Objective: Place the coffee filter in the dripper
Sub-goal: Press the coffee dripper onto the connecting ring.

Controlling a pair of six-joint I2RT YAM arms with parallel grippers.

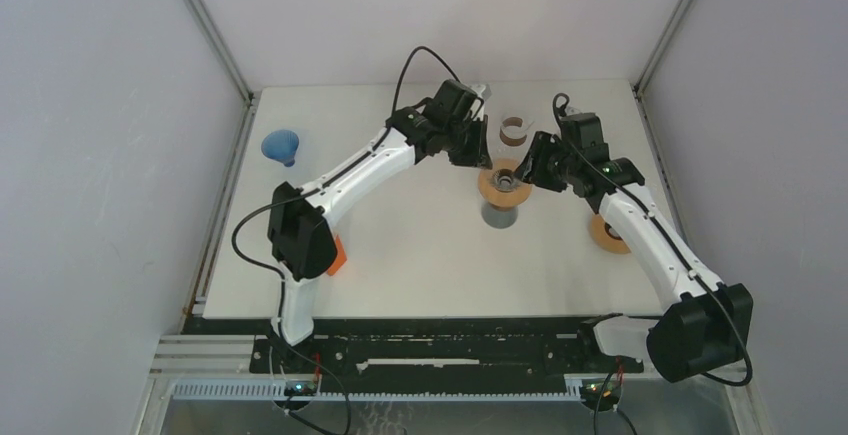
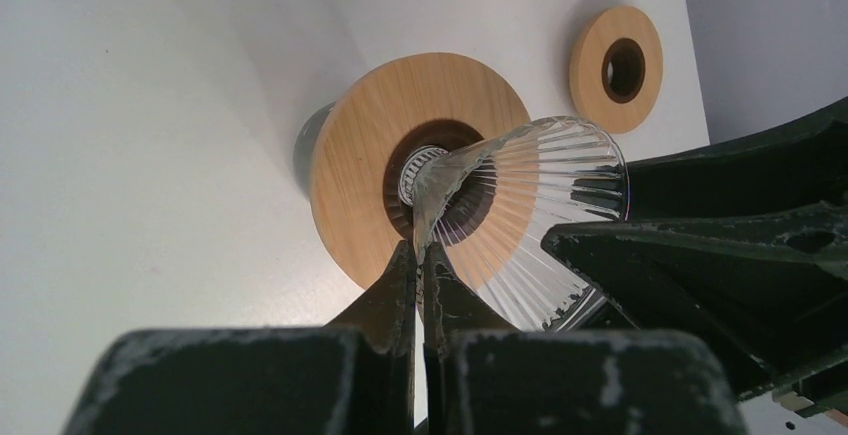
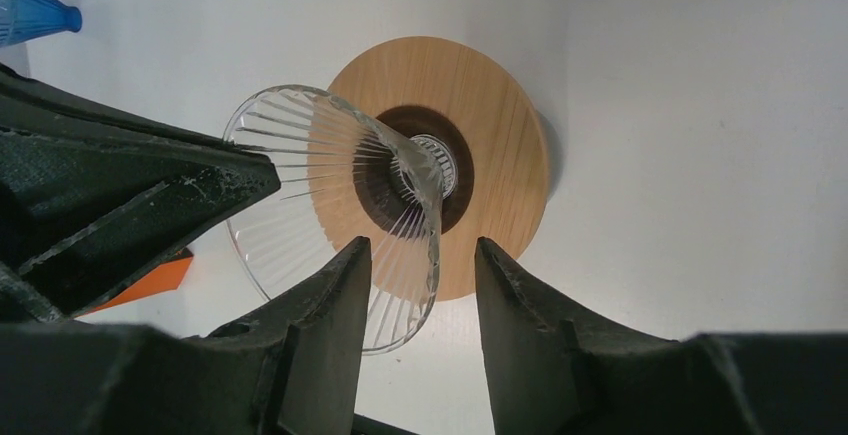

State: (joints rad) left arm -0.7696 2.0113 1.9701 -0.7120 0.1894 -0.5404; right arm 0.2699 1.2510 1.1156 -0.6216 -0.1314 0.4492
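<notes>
A clear ribbed coffee filter (image 2: 545, 190) (image 3: 300, 150) hangs tilted over the dripper's wooden ring (image 1: 492, 184) (image 3: 500, 115) that rests on a grey cup (image 1: 500, 217). Its narrow end points into the ring's hole. My left gripper (image 2: 421, 247) (image 1: 478, 153) is shut on the filter's rim. My right gripper (image 3: 422, 250) (image 1: 530, 169) is open and straddles the opposite side of the rim: the clear wall lies in the gap between its two fingers, neither closed on it yet. A small brown-and-white curved thing (image 1: 512, 131) is behind the cup; I cannot tell what it is.
A blue cone lies on its side at the far left of the table. A second wooden ring (image 1: 608, 235) (image 2: 598, 65) lies at the right, under the right arm. An orange block (image 1: 337, 255) (image 3: 140, 285) sits by the left arm's base.
</notes>
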